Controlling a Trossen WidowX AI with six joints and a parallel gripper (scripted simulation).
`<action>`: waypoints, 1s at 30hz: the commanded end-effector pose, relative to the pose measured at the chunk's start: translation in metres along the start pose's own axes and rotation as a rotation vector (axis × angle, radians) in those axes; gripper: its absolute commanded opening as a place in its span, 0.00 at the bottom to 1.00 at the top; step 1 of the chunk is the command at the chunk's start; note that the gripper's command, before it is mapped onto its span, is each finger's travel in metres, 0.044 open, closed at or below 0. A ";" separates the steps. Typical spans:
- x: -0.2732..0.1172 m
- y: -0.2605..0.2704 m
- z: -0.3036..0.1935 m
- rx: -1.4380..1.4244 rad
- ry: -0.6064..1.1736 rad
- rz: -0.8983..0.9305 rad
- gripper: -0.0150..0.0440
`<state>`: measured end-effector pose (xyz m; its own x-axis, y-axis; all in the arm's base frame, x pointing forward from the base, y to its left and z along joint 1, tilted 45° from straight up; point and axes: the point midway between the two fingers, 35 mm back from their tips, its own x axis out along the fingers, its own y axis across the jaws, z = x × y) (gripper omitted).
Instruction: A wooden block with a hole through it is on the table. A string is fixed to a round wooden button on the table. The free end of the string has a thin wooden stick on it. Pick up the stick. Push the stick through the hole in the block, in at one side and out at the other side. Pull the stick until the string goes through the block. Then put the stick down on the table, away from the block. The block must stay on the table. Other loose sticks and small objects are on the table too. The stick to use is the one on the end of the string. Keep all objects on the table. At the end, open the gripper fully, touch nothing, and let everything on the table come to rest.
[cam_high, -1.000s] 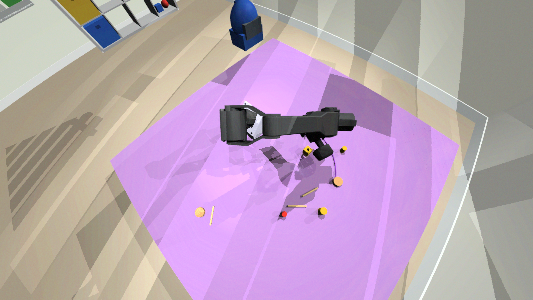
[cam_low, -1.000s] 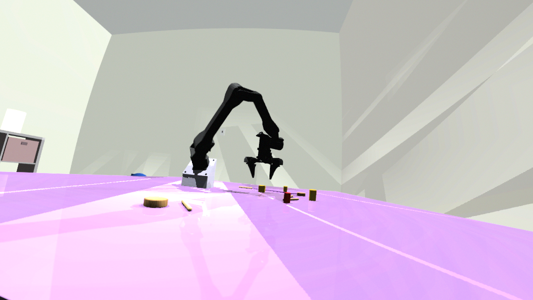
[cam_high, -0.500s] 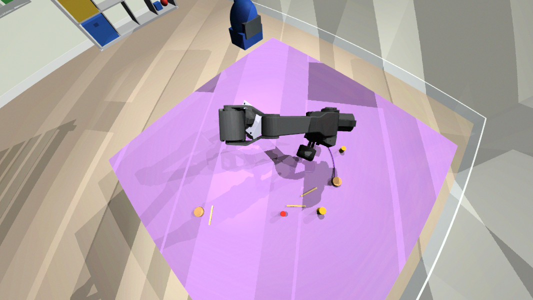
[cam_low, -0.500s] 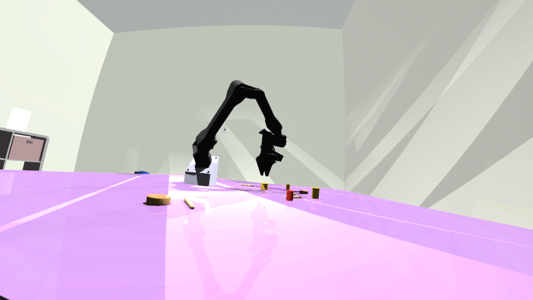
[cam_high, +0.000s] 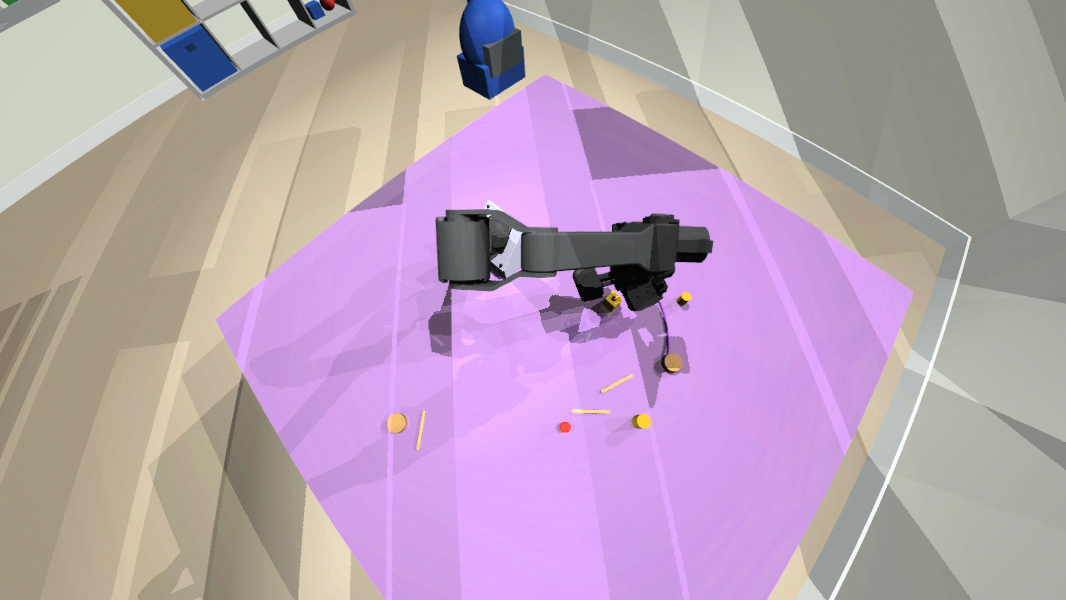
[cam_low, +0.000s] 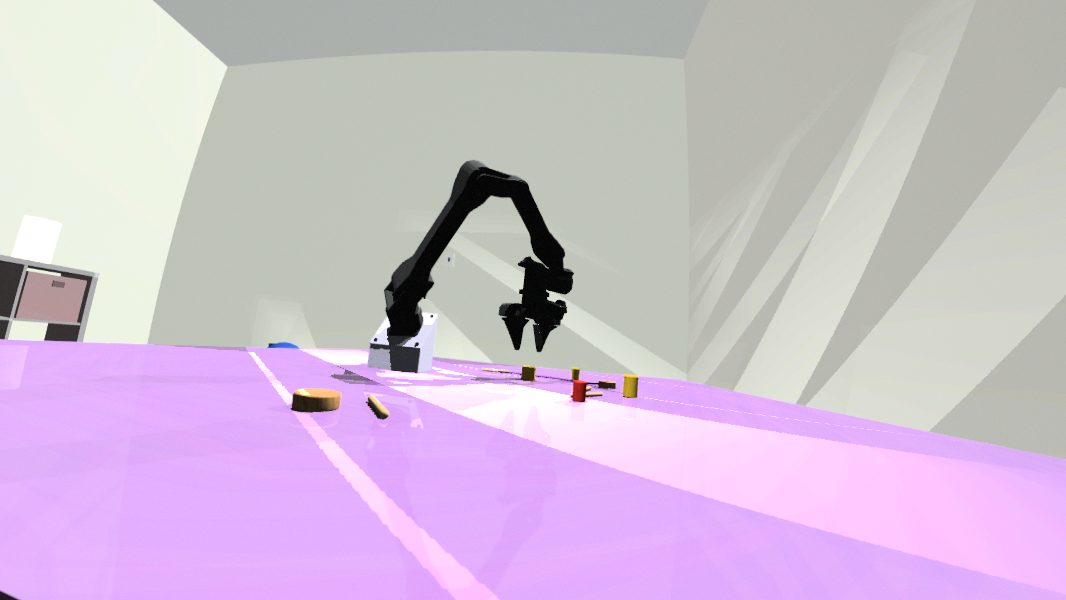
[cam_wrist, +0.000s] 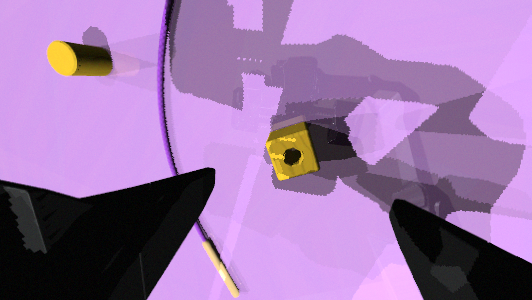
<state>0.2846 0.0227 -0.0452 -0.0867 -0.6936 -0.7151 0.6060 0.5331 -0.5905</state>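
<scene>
The wooden block (cam_high: 612, 299) (cam_low: 528, 373) (cam_wrist: 306, 150), yellow, stands on the table. Its dark round hole faces the wrist camera. My gripper (cam_high: 615, 289) (cam_low: 528, 348) (cam_wrist: 300, 191) is open and empty above the block, touching nothing. The thin pale stick (cam_wrist: 222, 270) (cam_low: 495, 370) lies on the table, below the left finger's tip in the wrist view; the arm hides it in the top view. The purple string (cam_wrist: 161, 85) (cam_high: 666, 324) runs from it beside the block, outside the hole, partly behind that finger, to the round button (cam_high: 672, 362) (cam_low: 607, 384).
A small yellow cylinder (cam_high: 684, 298) (cam_low: 575, 373) (cam_wrist: 62, 58) stands beyond the string. Loose sticks (cam_high: 616, 383) (cam_high: 590, 411) lie near a red cylinder (cam_high: 564, 427) (cam_low: 578, 391) and another yellow cylinder (cam_high: 642, 421) (cam_low: 630, 386). A wooden disc (cam_high: 396, 423) (cam_low: 316, 400) lies beside another loose stick (cam_high: 421, 430) (cam_low: 377, 406).
</scene>
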 end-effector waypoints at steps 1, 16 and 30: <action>-0.008 0.002 0.004 0.841 -0.002 0.009 1.00; -0.009 0.002 0.004 1.111 -0.001 0.010 1.00; -0.009 0.002 0.004 1.111 -0.001 0.010 0.69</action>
<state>0.2899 0.0276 -0.0389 -0.0784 -0.6934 -0.7163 0.9793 -0.1882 0.0750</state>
